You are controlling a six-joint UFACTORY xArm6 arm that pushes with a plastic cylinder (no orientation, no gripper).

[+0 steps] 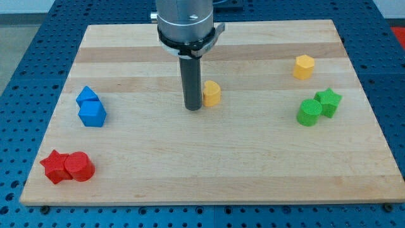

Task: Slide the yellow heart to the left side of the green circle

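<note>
A wooden board (209, 158) lies on a blue perforated table, seen from above and in front. A dark rod hangs from the arm's grey collar near the view's top centre; my tip (193, 109) rests on the board just left of the yellow heart (211, 93), touching it or very nearly so. The rod has no jaws and grips nothing; it can only push. The yellow heart sits near the board's middle, well apart from the green circle (309, 112), which lies toward the view's right with a green star (329, 101) touching its upper right. A yellow hexagon (304, 66) sits above them. At the view's left are two blue blocks (90, 107), touching, shapes unclear; at the bottom left, a red star (54, 166) touches a red circle (79, 167). By my judgement the task is barely started: the tip is placed on the correct side for a rightward push, but the heart must cross nearly the whole gap and stop just left of the green circle without knocking it.
</note>
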